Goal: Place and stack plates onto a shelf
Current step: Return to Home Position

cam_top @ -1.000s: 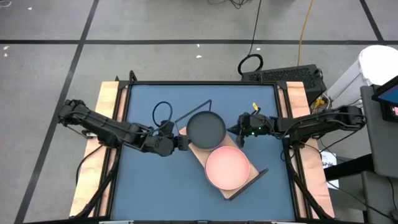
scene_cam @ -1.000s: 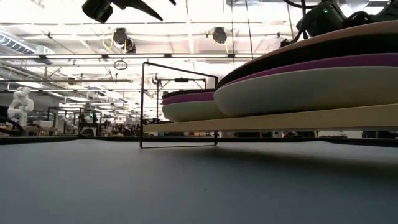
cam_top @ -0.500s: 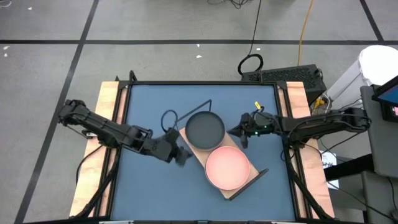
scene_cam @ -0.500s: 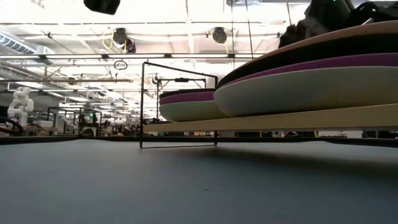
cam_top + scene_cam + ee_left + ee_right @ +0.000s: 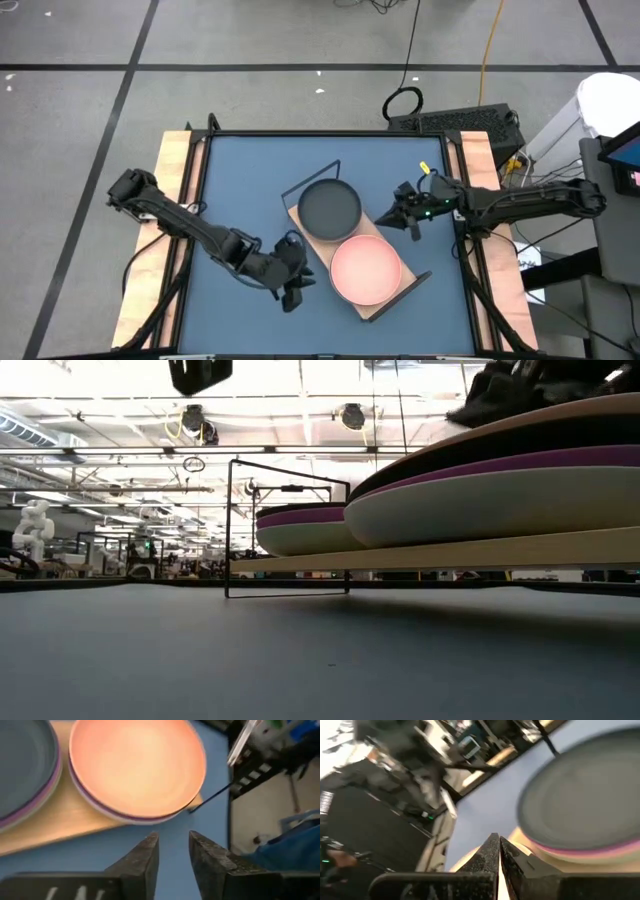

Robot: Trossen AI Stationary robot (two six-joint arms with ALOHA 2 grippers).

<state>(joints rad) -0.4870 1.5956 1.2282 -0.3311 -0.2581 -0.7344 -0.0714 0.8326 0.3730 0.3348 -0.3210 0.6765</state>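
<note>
The shelf is a light wooden board with a black wire frame, lying slantwise mid-table. It carries two stacks of plates by their bases: one topped black, one topped pink. In the low view the stacks show pale green, purple and black layers. My left gripper hovers left of the pink stack, narrowly open and empty; its wrist view shows the pink plate ahead. My right gripper hovers right of the black stack, shut and empty.
The shelf's wire frame rises at its far end and its near end. Blue table surface lies bare to the left of and beyond the shelf. A black cable loop lies on the floor past the far edge.
My left gripper has swung away from the black stack's left side toward the near edge and a little right, turning as it went. My right gripper has drawn back slightly to the right, away from the black stack. Both stacks have stayed put.
</note>
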